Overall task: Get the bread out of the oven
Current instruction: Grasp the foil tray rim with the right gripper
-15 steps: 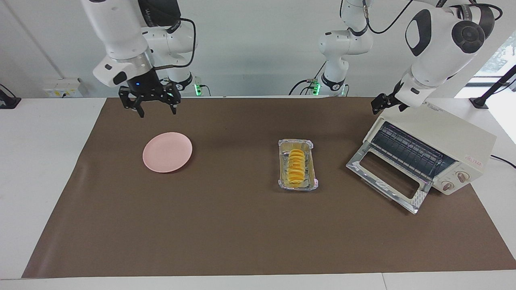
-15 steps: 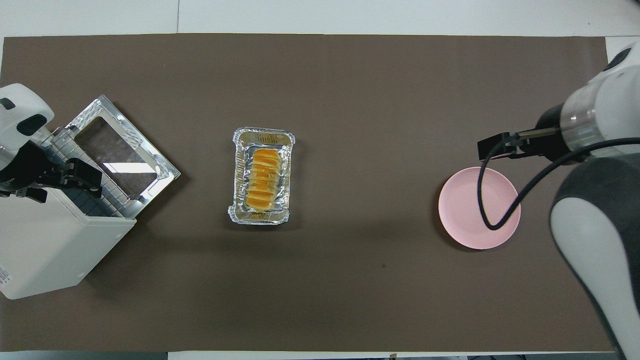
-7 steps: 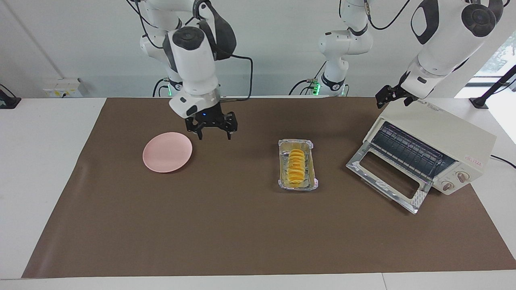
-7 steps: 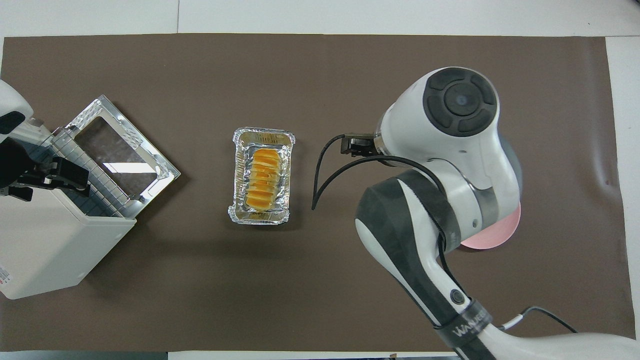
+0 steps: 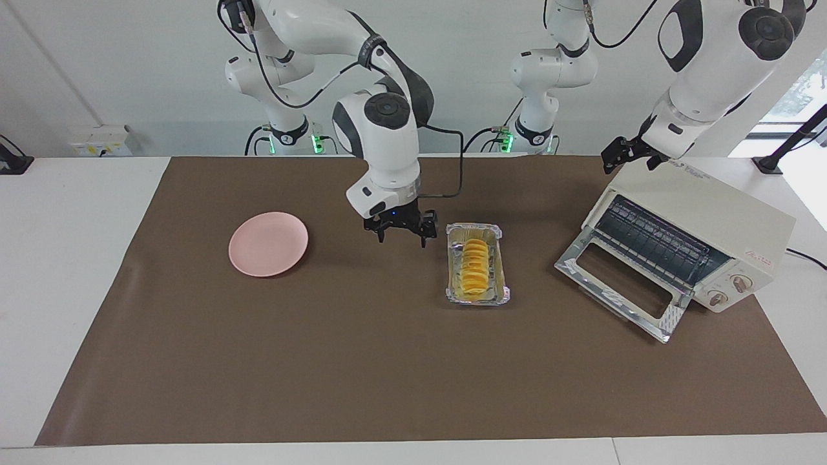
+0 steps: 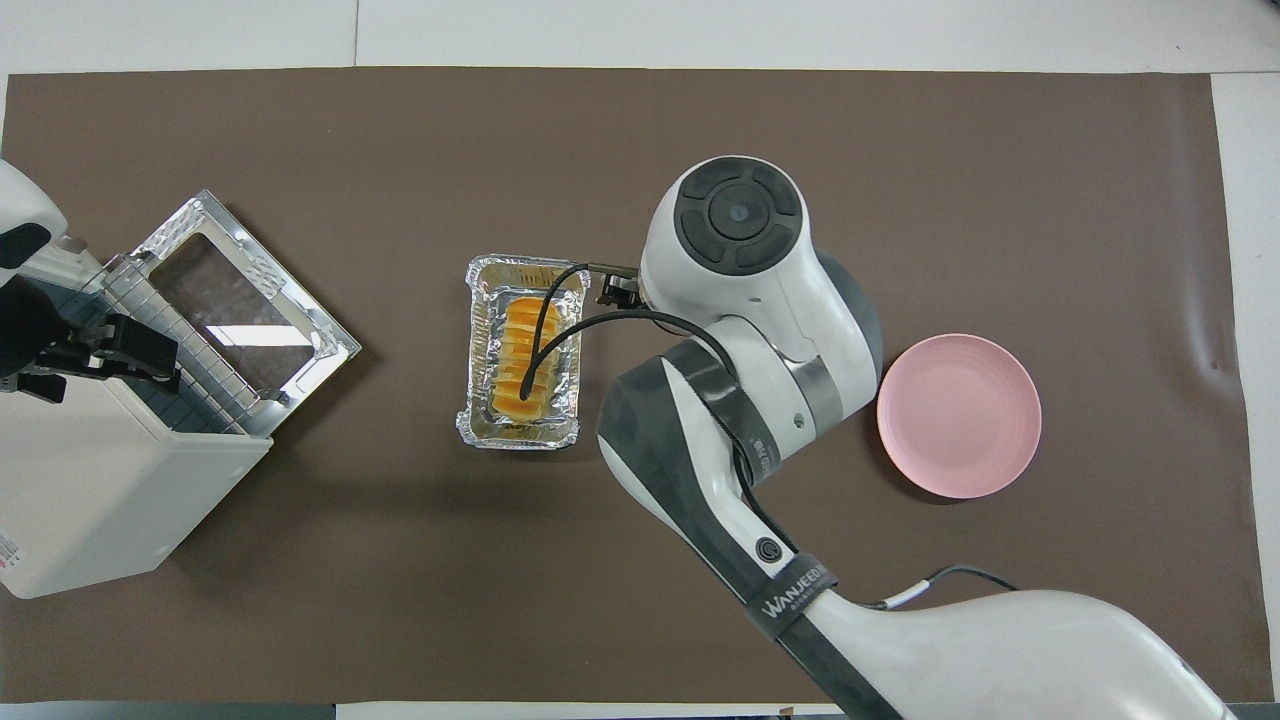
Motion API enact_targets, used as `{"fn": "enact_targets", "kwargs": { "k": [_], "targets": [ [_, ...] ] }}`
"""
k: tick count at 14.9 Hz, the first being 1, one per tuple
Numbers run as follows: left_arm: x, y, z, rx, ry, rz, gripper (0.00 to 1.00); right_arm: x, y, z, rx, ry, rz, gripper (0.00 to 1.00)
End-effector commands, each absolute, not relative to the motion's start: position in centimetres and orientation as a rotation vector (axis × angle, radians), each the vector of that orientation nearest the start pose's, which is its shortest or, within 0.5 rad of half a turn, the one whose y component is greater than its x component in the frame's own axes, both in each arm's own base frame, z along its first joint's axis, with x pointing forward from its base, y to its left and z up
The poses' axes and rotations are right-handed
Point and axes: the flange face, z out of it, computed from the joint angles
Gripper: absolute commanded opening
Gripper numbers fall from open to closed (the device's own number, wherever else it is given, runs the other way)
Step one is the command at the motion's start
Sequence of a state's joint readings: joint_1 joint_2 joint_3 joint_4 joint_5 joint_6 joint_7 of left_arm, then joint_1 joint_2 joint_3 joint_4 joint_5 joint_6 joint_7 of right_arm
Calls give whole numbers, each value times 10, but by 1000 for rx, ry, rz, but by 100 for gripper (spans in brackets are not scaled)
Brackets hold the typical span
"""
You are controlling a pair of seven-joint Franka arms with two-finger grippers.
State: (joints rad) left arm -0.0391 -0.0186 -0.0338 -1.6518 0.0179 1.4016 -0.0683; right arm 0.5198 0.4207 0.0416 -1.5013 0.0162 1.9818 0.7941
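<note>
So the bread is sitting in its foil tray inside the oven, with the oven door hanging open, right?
Not quite. The bread does sit in its foil tray, but the tray rests on the brown mat, beside the oven rather than inside it. The oven door is indeed open. The facing view shows this clearly.

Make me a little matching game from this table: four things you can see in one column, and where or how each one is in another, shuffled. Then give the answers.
Things
1. bread
2. pink plate
3. oven
4. right gripper

Places or states
A. door dropped open, rack bare
B. lying in the foil tray
C. in the air beside the foil tray, fingers open
D. bare, toward the right arm's end of the table

Pairs: 1-B, 2-D, 3-A, 4-C
</note>
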Motion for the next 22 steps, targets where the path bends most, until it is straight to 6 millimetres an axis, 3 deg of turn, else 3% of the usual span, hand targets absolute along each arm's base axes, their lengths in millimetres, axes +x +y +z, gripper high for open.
{"fn": "enact_targets", "kwargs": {
  "k": [1, 5, 9, 12, 15, 20, 21, 22],
  "targets": [
    [519, -34, 589, -3090, 3, 355, 100, 624, 388, 396, -3050, 415, -51, 100],
    [519, -34, 589, -3090, 3, 355, 100, 632, 400, 378, -3045, 400, -52, 100],
    [519, -34, 589, -3090, 3, 355, 100, 624, 416, 367, -3063, 310, -50, 100],
    [519, -34, 589, -3090, 3, 355, 100, 615, 428, 363, -3072, 175, -58, 100],
    [519, -34, 589, -3090, 3, 355, 100, 598, 445, 340, -3101, 74, -37, 100],
    [519, -34, 589, -3090, 3, 355, 100, 585, 446, 318, -3138, -92, 17, 100],
    [519, -34, 589, -3090, 3, 355, 100, 582, 448, 318, -3147, -123, 17, 97],
    [519, -34, 589, -3090, 3, 355, 100, 582, 448, 318, -3148, -125, 12, 81]
  ]
}}
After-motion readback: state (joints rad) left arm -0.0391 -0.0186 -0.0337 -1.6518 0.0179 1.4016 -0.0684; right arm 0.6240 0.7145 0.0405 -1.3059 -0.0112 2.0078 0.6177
